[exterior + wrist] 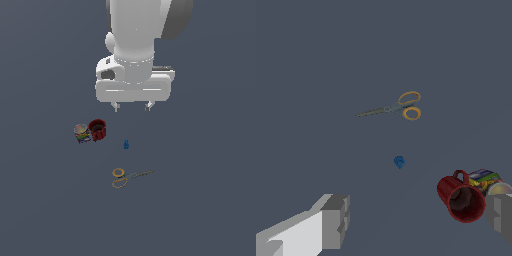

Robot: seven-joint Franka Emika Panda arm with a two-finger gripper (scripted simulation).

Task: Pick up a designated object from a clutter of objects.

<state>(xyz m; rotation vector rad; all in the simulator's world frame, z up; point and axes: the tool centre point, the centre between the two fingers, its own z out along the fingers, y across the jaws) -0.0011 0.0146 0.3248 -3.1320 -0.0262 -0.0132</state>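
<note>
The designated object is a tiny bright-blue piece (126, 145) lying on the grey floor, also in the wrist view (399, 162). To the exterior view's left of it stand a red ribbed cup (97, 130) (461, 199) and, touching it, a multicoloured can (82, 133) (487, 181). Yellow-handled scissors (126, 177) (396, 107) lie below the blue piece in the exterior view. My gripper (132, 106) (418, 220) is open and empty, hanging above the floor, apart from all items.
The grey floor (200, 200) extends around the clutter. The arm's white body (134, 45) fills the upper middle of the exterior view.
</note>
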